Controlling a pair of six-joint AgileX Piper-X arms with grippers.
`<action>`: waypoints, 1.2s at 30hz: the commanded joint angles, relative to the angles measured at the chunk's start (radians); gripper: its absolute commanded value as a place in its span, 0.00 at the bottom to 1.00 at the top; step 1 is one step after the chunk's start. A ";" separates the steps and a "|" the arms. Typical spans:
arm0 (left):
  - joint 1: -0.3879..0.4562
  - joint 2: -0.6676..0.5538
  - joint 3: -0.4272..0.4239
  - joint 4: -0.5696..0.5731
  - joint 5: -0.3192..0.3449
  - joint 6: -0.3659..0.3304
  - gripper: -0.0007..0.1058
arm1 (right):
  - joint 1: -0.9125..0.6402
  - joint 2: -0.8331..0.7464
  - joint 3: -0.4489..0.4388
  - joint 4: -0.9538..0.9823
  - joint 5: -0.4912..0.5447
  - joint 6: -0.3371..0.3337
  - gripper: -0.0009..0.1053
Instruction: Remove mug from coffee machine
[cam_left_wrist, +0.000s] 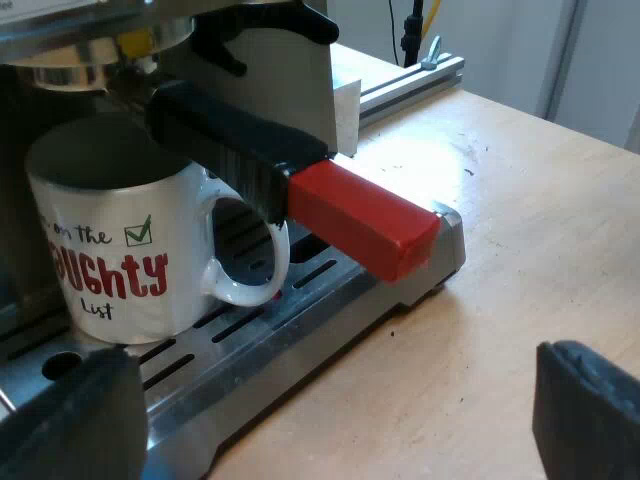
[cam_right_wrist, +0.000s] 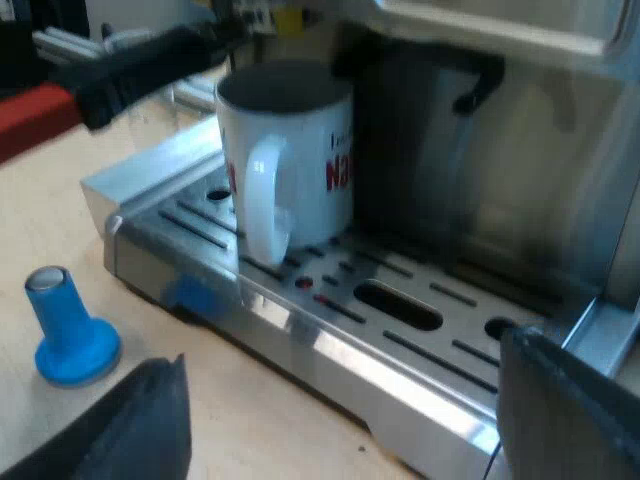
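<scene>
left gripper (cam_left_wrist: 330, 415): its fingers (cam_left_wrist: 72, 425) are spread wide, with nothing between them. It sits low, near the mug but not touching it.
right gripper (cam_right_wrist: 340, 415): its fingers (cam_right_wrist: 135, 425) are spread wide too, and it holds nothing. It is a bit away from the mug, on the side where the mug's handle points.
mug (cam_left_wrist: 120, 250): white with red and black words. It stands upright on the drip tray, tucked in under the machine's front.
mug handle (cam_right_wrist: 262, 205): turned toward the right gripper, with nothing in the way.
drip tray (cam_left_wrist: 330, 290): the shiny metal grid under the mug. It is part of the espresso machine (cam_right_wrist: 520, 130).
holder handle (cam_left_wrist: 230, 135): a black bar locked in above the mug. It sticks out just over the mug's rim and over the mug handle.
red end (cam_left_wrist: 365, 220): the tip of that bar, past the mug, out over the tray.
tamper (cam_right_wrist: 65, 330): blue, standing on the table (cam_left_wrist: 520, 230), well apart from the mug.
step now: I think this is the reaching part. No gripper has the mug yet, and the mug sits in the machine.
next move: one gripper should go closer to the mug and close on its handle or its side. The right gripper looks best placed for the handle.
watch out: the black bar is right above the mug. So the mug likely has to slide out along the tray first, and only then go up.
</scene>
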 joint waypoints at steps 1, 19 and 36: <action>-0.005 -0.002 -0.004 -0.018 0.006 -0.003 0.75 | 0.002 0.022 0.008 -0.052 0.006 0.027 0.63; -0.005 -0.002 -0.004 -0.018 0.006 -0.003 0.75 | 0.133 0.487 0.013 -0.523 0.114 0.032 0.63; -0.005 -0.002 -0.004 -0.018 0.006 -0.003 0.75 | 0.152 0.919 -0.051 -0.958 0.134 0.032 0.60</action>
